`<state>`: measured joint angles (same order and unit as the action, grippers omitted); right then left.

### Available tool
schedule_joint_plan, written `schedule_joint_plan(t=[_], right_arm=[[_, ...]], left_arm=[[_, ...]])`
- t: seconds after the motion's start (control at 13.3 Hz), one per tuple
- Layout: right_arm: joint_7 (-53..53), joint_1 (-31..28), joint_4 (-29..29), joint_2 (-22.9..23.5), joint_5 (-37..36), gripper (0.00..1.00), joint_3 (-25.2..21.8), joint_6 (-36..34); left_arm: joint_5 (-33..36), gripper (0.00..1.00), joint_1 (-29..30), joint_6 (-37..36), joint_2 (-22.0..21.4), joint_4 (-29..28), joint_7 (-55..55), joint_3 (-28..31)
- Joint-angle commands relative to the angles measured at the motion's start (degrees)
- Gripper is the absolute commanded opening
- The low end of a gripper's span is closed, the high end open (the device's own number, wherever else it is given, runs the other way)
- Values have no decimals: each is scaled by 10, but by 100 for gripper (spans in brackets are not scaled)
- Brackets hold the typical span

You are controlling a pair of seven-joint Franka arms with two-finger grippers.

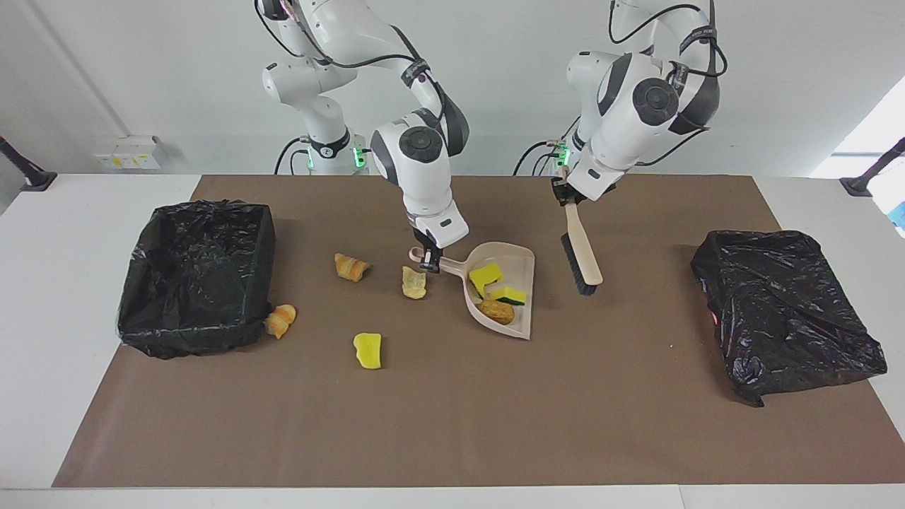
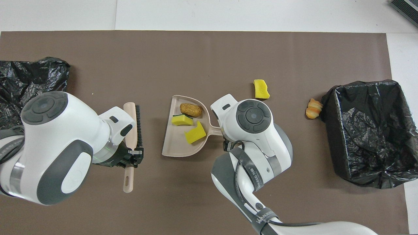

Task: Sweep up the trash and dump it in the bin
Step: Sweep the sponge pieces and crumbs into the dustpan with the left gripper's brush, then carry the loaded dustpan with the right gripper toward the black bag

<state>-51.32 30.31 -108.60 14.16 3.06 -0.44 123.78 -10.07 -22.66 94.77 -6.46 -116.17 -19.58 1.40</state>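
1. Yellow sponge chunks and orange-tan bread-like lumps make up the trash: three pieces sit in the beige plastic dustpan (image 1: pixel 520 272), four lie loose on the brown table mat (image 1: pixel 452 424).
2. In the pan: a yellow sponge wedge (image 1: pixel 486 276), a yellow sponge with a green scrub face (image 1: pixel 510 295), a tan bread-like lump (image 1: pixel 497 312).
3. Loose: a pale striped lump (image 1: pixel 413 282) just beside the pan handle; an orange croissant-like lump (image 1: pixel 351 266) next, toward the right arm's end; a yellow sponge chunk (image 1: pixel 368 350) farther from the robots; a second croissant-like lump (image 1: pixel 281 320) touching the open bin.
4. Open black-bagged bin (image 1: pixel 194 276) stands at the right arm's end of the table, well apart from the pan.
5. Right gripper (image 1: pixel 429 262) is clamped on the dustpan's handle; pan rests on the mat, mouth facing the left arm's end.
6. Left gripper (image 1: pixel 565 196) pinches the handle of the beige hand brush with black bristles (image 1: pixel 583 258), held about level, raised over the mat beside the pan's mouth, not touching the pan.
7. Crumpled black plastic bag (image 1: pixel 785 311) lies at the left arm's end of the table.
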Motion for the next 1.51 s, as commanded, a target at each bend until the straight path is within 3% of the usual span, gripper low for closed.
schedule_joint_plan(t=[0.0, 0.38, 0.75, 0.9, 1.05, 1.43], right_arm=[[-60, -26, 15, -30, 13, 0, 3, -46], [-118, -83, 79, -48, 15, 0, 2, -156], [-203, -181, 112, -58, 15, 0, -1, -187], [-259, -225, 126, -61, 13, 0, -4, -213], [-307, -268, 136, -63, 2, 0, -5, -221], [-434, -397, 149, -63, -8, 0, -8, -228]], left_arm=[[17, 0, 17, -49, -15, 16, 43, -4], [16, 0, 6, -46, -38, -11, 32, -13], [9, 0, -87, 39, -48, -40, -102, -16], [-8, 0, -137, 79, -39, -58, -145, -16], [-10, 0, -196, 135, -2, -71, -194, -15], [-23, 0, -280, 249, 55, -92, -262, -16]])
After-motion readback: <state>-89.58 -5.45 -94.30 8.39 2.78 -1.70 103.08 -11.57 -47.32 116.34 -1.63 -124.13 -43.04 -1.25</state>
